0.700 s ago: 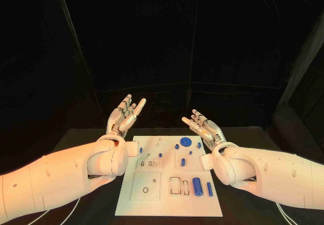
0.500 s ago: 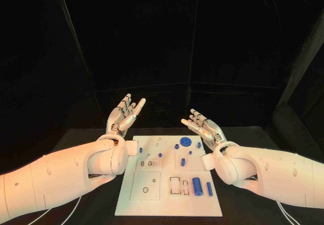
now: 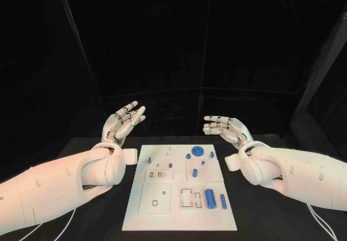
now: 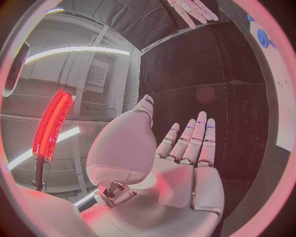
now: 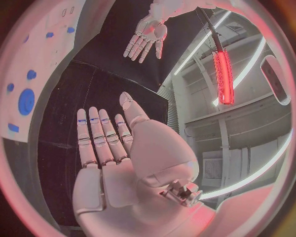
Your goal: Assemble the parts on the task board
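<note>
The white task board (image 3: 215, 220) lies in the middle of the black table. On it are blue parts: a round disc (image 3: 197, 149) near the far edge, a thick cylinder (image 3: 210, 199) and a thin rod (image 3: 223, 201) at the near right, and several small pieces in between. My left hand (image 3: 124, 120) is raised beyond the board's far left corner, fingers apart, holding nothing. Beyond the far right corner my right hand (image 3: 225, 125) is also up and holds nothing. The wrist views show each flat palm, left hand (image 4: 185, 153) and right hand (image 5: 105, 143), with the board (image 5: 37, 49) off to one side.
Black table surface (image 3: 87, 150) surrounds the board on all sides, with dark curtains behind. Both white forearms flank the board's left and right edges. The other hand shows in each wrist view: right hand (image 4: 194, 10), left hand (image 5: 147, 37).
Both arms have swung outward from over the board's edges. The left hand has dropped a little to the left; the right hand has turned, its fingers now pointing left.
</note>
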Robot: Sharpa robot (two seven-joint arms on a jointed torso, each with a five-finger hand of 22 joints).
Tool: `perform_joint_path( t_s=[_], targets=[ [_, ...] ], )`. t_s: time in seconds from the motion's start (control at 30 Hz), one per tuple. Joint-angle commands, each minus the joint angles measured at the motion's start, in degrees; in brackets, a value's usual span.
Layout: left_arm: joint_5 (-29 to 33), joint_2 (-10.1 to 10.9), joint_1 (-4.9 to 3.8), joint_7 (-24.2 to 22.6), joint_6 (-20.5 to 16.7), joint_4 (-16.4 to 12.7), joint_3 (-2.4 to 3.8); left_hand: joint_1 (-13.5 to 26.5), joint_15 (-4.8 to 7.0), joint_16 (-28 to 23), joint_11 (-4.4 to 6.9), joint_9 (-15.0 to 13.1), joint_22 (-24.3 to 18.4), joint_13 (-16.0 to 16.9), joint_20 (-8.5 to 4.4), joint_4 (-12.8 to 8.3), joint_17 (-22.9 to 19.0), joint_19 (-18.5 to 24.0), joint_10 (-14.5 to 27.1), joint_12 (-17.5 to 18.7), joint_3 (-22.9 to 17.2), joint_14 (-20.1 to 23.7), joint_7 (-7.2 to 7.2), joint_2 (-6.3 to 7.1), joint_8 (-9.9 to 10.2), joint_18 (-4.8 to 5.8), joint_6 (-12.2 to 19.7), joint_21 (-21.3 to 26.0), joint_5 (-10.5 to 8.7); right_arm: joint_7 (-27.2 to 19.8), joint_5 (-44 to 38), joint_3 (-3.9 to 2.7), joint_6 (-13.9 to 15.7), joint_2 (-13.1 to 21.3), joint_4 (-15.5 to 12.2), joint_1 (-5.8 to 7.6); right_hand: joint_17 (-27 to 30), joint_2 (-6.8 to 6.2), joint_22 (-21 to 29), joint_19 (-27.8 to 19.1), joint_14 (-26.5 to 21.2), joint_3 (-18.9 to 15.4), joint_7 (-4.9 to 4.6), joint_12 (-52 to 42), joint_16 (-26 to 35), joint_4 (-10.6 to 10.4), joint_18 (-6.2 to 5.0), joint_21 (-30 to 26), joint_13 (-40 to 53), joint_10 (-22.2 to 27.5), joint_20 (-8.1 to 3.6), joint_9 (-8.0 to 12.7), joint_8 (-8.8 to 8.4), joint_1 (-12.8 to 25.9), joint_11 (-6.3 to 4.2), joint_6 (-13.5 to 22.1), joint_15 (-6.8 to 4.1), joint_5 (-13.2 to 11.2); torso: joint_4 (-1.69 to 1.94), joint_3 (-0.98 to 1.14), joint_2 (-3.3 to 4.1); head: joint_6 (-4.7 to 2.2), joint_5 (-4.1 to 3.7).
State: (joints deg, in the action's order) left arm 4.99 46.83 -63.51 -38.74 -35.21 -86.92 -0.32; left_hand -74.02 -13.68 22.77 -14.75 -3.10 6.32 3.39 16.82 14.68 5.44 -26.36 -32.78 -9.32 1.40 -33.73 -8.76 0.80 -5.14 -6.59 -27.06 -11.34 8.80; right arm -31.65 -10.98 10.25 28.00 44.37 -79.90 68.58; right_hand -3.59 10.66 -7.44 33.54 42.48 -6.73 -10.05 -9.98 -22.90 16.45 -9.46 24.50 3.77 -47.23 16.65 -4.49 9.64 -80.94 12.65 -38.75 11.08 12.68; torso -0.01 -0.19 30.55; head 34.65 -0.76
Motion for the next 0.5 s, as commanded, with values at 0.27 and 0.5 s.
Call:
perform_joint_path(
  t_s=[0.27, 0.5],
  targets=[
    [0.06, 1.9, -1.09, -2.04, 9.08, -1.44, 0.04, -4.53, 4.08, -3.9, 2.92, -0.85, 0.34, 0.25, -0.67, -5.52, -1.23, -16.9, -18.85, -0.99, 2.01, -17.68, -5.88, -0.78, -2.49, -3.9, -22.63, -3.2, -0.23, 5.66, -22.31, -0.08, -7.24, -0.09, 4.58, 4.99, -0.07, -2.22, 0.77, 10.67, 16.33, 4.68, -3.21, 2.57, 7.39, 0.33, -1.22, 2.05, -0.26, -11.31, -2.92, 0.66, -1.09, -1.72, -2.77, -14.34, -3.86, 4.25, 0.35, 0.09, 1.78, -0.18, 0.03],
    [-0.69, 2.87, -1.99, 0.58, 12.01, -3.88, 0.02, -5.29, 5.72, -6.08, 4.47, -0.78, -0.7, 0.47, -2.13, -9.13, -0.63, -22.56, -25.52, -0.03, 3.05, -24.54, -4.64, -1.79, -2.16, -4.01, -27.7, -2.34, -0.26, 13.24, -39.11, -0.1, -12.27, -1.46, 7.4, 8.96, -0.73, -3.84, -1.95, 15.9, 25.82, 7.13, -1.17, 3.02, 6.91, 0.42, -1.05, 7.92, -0.27, -18.16, -6.62, 0.65, -1.3, -1.65, -5.26, -18.72, -7.17, 4.84, 0.8, -0.14, 3.33, -0.05, -0.27]
  ],
)
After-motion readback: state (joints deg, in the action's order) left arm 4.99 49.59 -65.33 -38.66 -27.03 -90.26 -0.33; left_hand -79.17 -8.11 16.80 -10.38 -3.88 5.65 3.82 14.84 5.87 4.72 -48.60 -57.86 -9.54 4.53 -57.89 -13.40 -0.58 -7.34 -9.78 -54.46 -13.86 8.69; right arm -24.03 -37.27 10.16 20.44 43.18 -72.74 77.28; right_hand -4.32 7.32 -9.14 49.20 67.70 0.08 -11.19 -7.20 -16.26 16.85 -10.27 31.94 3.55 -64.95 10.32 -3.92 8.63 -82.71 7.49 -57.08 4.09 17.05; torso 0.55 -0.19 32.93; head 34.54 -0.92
